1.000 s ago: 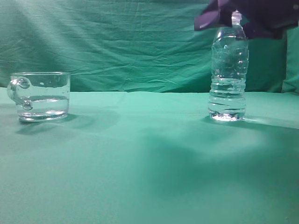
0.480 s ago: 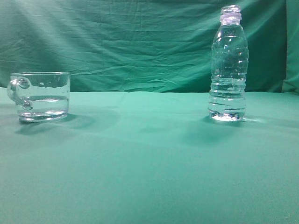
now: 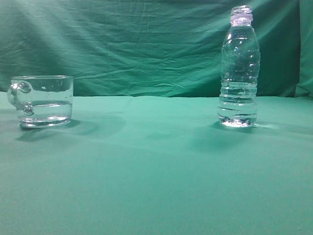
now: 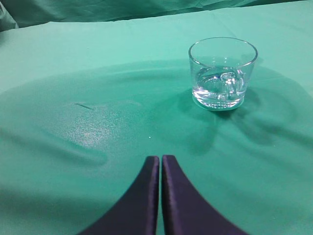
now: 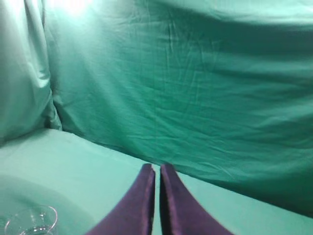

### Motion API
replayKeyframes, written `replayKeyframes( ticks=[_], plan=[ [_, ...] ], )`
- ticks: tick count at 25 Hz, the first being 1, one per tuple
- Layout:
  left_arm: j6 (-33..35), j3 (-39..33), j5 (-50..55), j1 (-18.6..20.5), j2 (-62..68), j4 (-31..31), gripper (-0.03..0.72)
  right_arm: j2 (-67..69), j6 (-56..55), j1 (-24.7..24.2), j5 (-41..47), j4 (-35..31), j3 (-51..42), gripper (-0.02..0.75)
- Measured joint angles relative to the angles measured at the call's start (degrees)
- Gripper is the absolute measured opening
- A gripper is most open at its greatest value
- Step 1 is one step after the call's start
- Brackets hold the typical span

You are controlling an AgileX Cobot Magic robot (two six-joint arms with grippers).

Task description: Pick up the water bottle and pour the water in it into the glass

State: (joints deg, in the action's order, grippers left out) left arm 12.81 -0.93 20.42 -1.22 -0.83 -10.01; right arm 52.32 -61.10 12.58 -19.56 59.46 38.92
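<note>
The water bottle stands upright and uncapped on the green cloth at the right, with water in its lower part. The glass, a clear mug with its handle to the left, stands at the far left and holds water to about half height. It also shows in the left wrist view and at the bottom left of the right wrist view. My left gripper is shut and empty, well short of the glass. My right gripper is shut and empty, raised and facing the backdrop. Neither gripper shows in the exterior view.
A green cloth covers the table, and a wrinkled green backdrop hangs behind it. In the right wrist view the backdrop folds into a corner at the left.
One second ago my right gripper was over the bottle's neck in the exterior view. It has since gone up and out of that view. The bottle and the glass have not moved.
</note>
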Motion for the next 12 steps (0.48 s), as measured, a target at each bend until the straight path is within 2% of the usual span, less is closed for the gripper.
replayKeyframes(
  ticks=[5, 10, 12],
  plan=[
    [0.00, 0.00, 0.00, 0.00, 0.00, 0.00, 0.000, -7.26, -3.04, 0.00, -1.96, 8.11, 0.00, 0.000],
    [0.00, 0.00, 0.00, 0.00, 0.00, 0.00, 0.000, -13.07, -3.34, 0.00, -3.35, 20.02, 0.00, 0.000],
    [0.00, 0.00, 0.00, 0.00, 0.00, 0.00, 0.000, -15.11, -4.77, 0.00, -4.12, 22.85, 0.00, 0.000]
  ],
)
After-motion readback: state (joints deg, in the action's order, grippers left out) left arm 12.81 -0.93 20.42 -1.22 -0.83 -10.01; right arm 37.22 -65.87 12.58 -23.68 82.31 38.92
